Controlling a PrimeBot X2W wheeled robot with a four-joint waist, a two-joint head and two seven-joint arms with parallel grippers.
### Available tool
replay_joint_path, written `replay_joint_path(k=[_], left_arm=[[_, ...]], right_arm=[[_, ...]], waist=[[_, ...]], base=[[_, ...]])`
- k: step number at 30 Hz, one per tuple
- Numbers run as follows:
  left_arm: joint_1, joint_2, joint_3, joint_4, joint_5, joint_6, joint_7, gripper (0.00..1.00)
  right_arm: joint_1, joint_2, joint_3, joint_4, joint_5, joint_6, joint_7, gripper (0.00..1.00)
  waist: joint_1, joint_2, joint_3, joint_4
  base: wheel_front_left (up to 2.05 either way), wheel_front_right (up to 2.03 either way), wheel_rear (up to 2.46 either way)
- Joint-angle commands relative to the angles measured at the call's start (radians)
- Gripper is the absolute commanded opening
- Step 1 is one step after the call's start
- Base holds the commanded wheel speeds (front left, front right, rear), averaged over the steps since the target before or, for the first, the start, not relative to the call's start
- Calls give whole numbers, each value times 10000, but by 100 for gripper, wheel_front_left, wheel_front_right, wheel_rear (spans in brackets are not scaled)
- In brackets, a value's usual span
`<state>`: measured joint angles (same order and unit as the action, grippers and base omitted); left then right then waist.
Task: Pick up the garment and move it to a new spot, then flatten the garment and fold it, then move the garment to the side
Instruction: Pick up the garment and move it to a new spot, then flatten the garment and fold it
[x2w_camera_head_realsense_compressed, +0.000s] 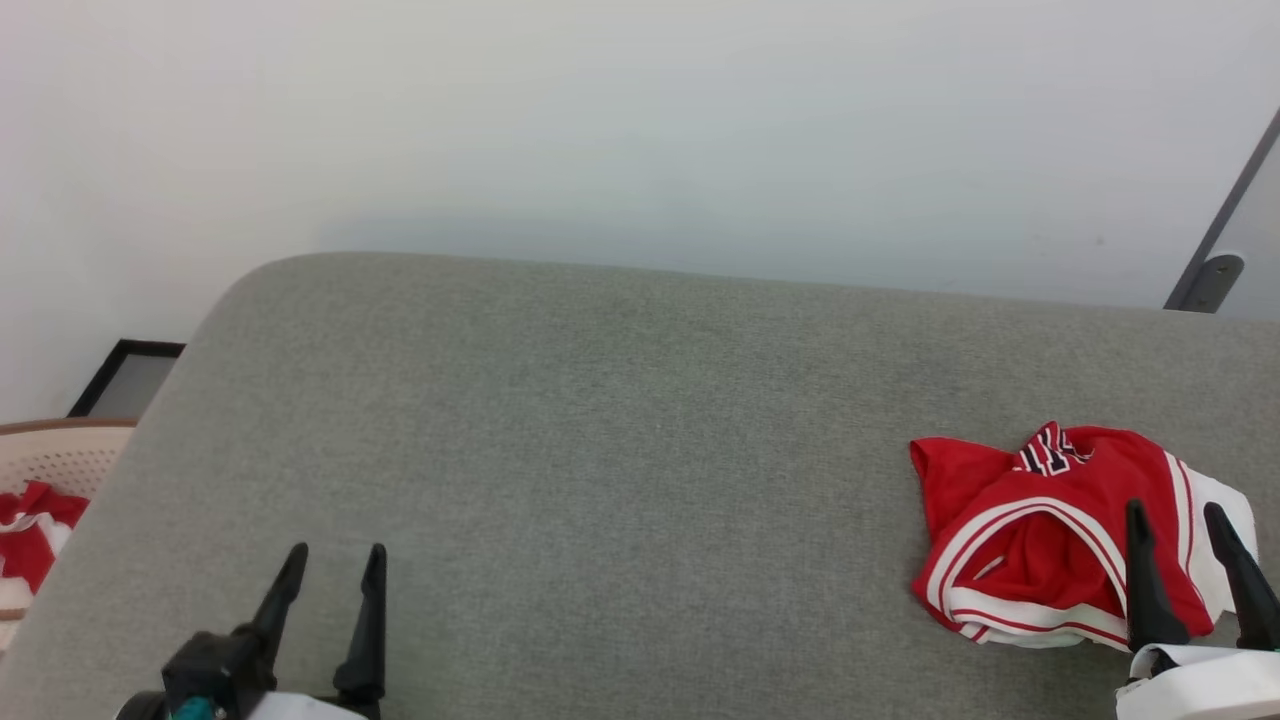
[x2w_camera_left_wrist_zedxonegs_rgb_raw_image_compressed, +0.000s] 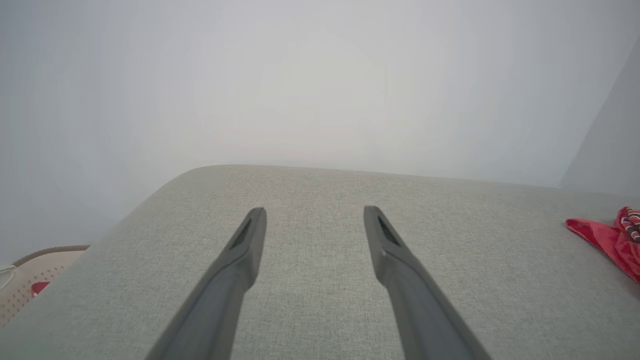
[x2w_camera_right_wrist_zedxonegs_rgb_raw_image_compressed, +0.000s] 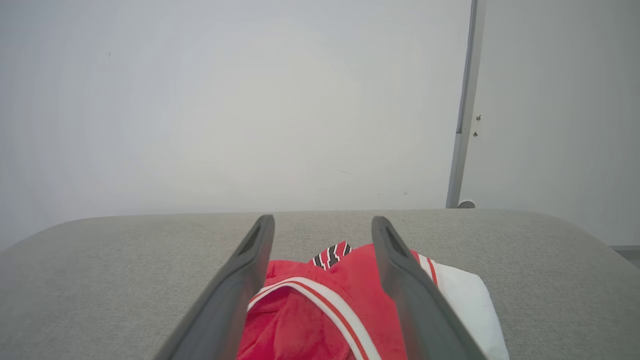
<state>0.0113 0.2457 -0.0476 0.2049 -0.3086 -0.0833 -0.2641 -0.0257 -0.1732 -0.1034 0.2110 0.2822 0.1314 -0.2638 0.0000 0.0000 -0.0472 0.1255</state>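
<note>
- Lying crumpled on the right part of the grey bench (x2w_camera_head_realsense_compressed: 600, 420), the garment (x2w_camera_head_realsense_compressed: 1040, 540) is a red jersey with white-and-red striped trim, bunched up, with some of its white inner side turned out on its right edge.
- Judging by that heap, none of the task looks done to me: it is not lifted, not flattened, not folded and not set to the side. The pick-up is the step in hand, and everything after it is left.
- My right end effector (x2w_camera_head_realsense_compressed: 1175, 510) is wide open and has hold of nothing. In my right wrist view its two fingers straddle the jersey (x2w_camera_right_wrist_zedxonegs_rgb_raw_image_compressed: 310, 320), one over the red cloth and one near the white part. I cannot tell whether they touch the fabric.
- My left end effector (x2w_camera_head_realsense_compressed: 336, 555) is also wide open and empty, over bare bench well apart from the jersey, which shows at the far right of my left wrist view (x2w_camera_left_wrist_zedxonegs_rgb_raw_image_compressed: 610, 240).
- Count on the bench: one garment.
- Count of end effectors: two, each with two dark fingers.
- Beyond the bench's left end stands one pale perforated basket (x2w_camera_head_realsense_compressed: 60, 455) with one red and white cloth (x2w_camera_head_realsense_compressed: 30, 520) in it; what that cloth is I cannot tell.
- Behind is a plain pale wall (x2w_camera_head_realsense_compressed: 640, 120), with one dark frame (x2w_camera_head_realsense_compressed: 125, 375) low at the left and one grey post (x2w_camera_head_realsense_compressed: 1225, 220) at the right.
</note>
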Motion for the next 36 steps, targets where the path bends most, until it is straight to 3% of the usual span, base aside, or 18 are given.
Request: replay_joint_path(k=[1, 10, 23, 29, 36], left_arm=[[153, -87, 87, -87, 134, -67, -1, 100], [553, -781, 556, -229, 758, -342, -1, 100], [409, -1069, 687, -127, 1066, -486, -2, 100], [357, -1312, 590, -14, 974, -480, -2, 100], [-94, -1477, 323, 11, 904, -477, -2, 100]], right_arm=[[43, -13, -3, -29, 93, -14, -4, 100], [135, 51, 73, 35, 81, -14, -4, 100], [-135, -154, 396, 346, 130, -14, -3, 100], [-734, -1639, 1199, 848, 443, -14, 1611, 100], [-1842, -4162, 1693, 908, 2373, -14, 5424, 100]], waist=[[0, 0, -8, -55], [0, 0, 25, -239], [0, 0, 135, -254], [0, 0, 406, -292], [0, 0, 1486, -436]], base=[[0, 0, 0], [0, 0, 0], [0, 0, 0], [0, 0, 0], [0, 0, 0]])
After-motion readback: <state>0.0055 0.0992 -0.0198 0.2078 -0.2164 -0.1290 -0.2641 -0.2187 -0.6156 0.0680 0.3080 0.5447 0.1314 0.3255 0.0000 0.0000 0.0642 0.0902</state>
